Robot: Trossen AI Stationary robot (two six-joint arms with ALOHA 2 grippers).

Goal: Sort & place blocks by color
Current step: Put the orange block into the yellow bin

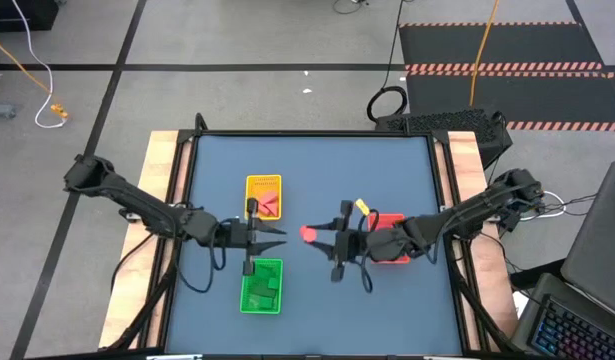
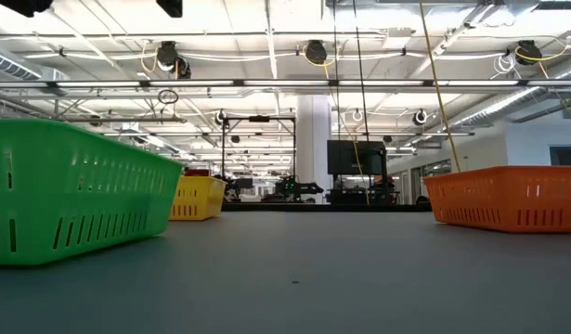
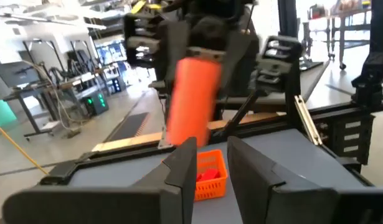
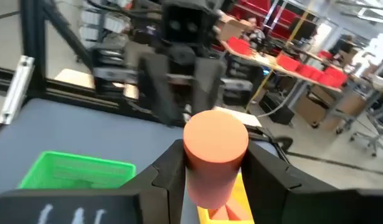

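Observation:
A salmon-pink round block (image 4: 213,155) sits in my right gripper (image 1: 322,238), above the table's middle; the left wrist view shows the block (image 3: 191,102) as an upright cylinder. My left gripper (image 1: 274,237) is open and points at it from the table's left, a short gap away, its fingers (image 3: 184,168) apart. Red pieces (image 1: 271,206) lie in the yellow tray (image 1: 264,182). Green blocks (image 1: 263,288) lie in the green tray (image 1: 246,298). Red blocks (image 3: 207,175) lie in the red tray (image 1: 389,220). My right gripper pinches the round block by its curved sides (image 4: 197,180) between the two fingers (image 4: 169,171), which come in level from the table's right. The block stands roughly upright, its flat top end (image 4: 215,137) above the fingers, and it is lifted clear of the table.
The yellow tray (image 2: 198,198) stands toward the far side, the green tray (image 2: 71,190) toward the near side, and the red tray (image 2: 508,197) under my right arm. Bare blue table (image 1: 317,170) surrounds them. Wooden borders (image 1: 162,180) edge the table.

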